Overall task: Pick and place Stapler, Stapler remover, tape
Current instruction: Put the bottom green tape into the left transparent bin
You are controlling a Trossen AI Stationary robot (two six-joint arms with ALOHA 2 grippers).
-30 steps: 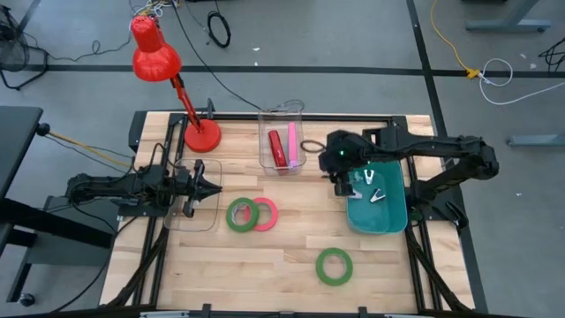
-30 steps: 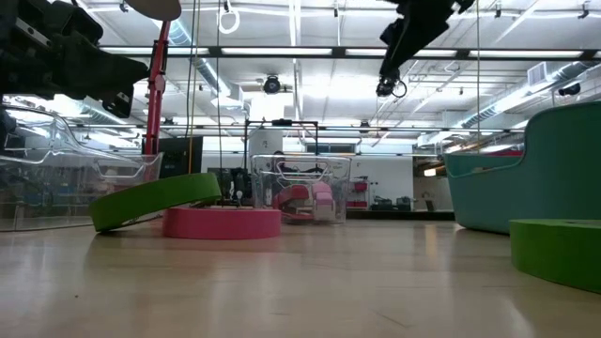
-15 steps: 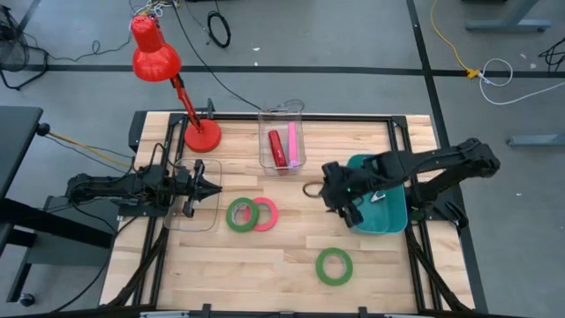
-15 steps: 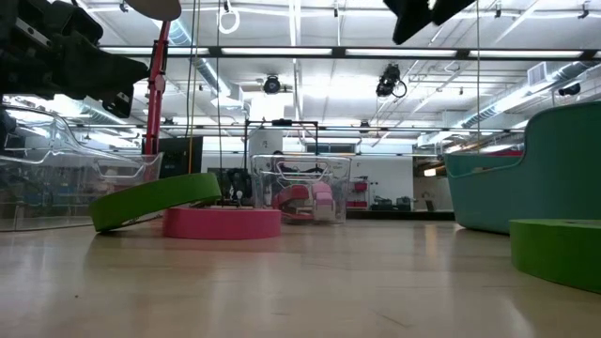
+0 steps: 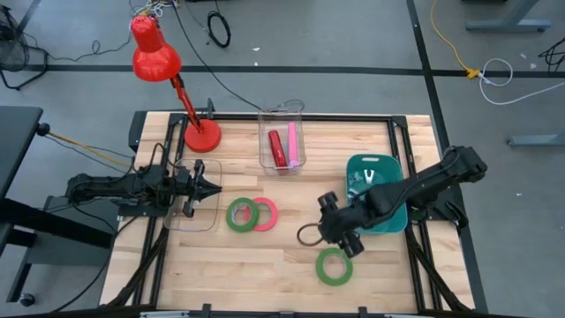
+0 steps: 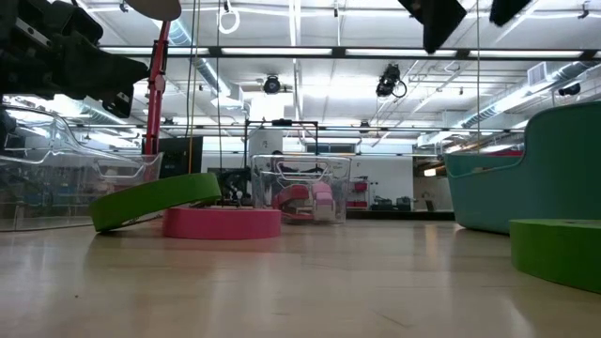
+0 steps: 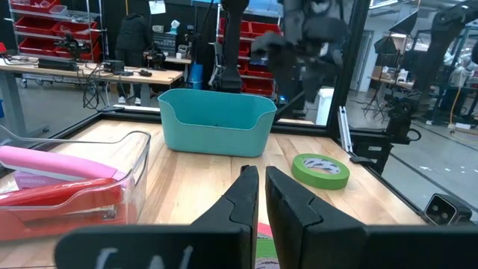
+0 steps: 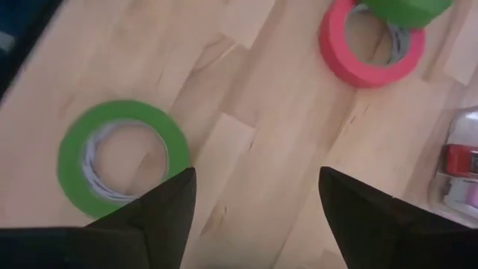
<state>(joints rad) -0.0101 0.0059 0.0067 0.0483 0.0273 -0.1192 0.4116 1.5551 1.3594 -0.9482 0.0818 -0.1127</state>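
Note:
A lone green tape ring lies flat near the table's front; it also shows in the right wrist view. A second green ring leans with one edge on the pink-red ring, which lies flat mid-table. A red stapler lies in a clear box at the far middle. Staple removers lie in the teal bin. My right gripper hovers open just beyond the lone green ring, touching nothing; its fingers stand wide apart. My left gripper waits shut at the left.
A red desk lamp stands at the far left. A clear empty tray lies under the left gripper. The black frame rail runs along the table's sides. Bare wood lies between the rings and the near edge.
My right gripper has gone from above the teal bin's far end toward the table's near edge and somewhat left, toward the lone green ring. The tape rings and the left arm have kept still.

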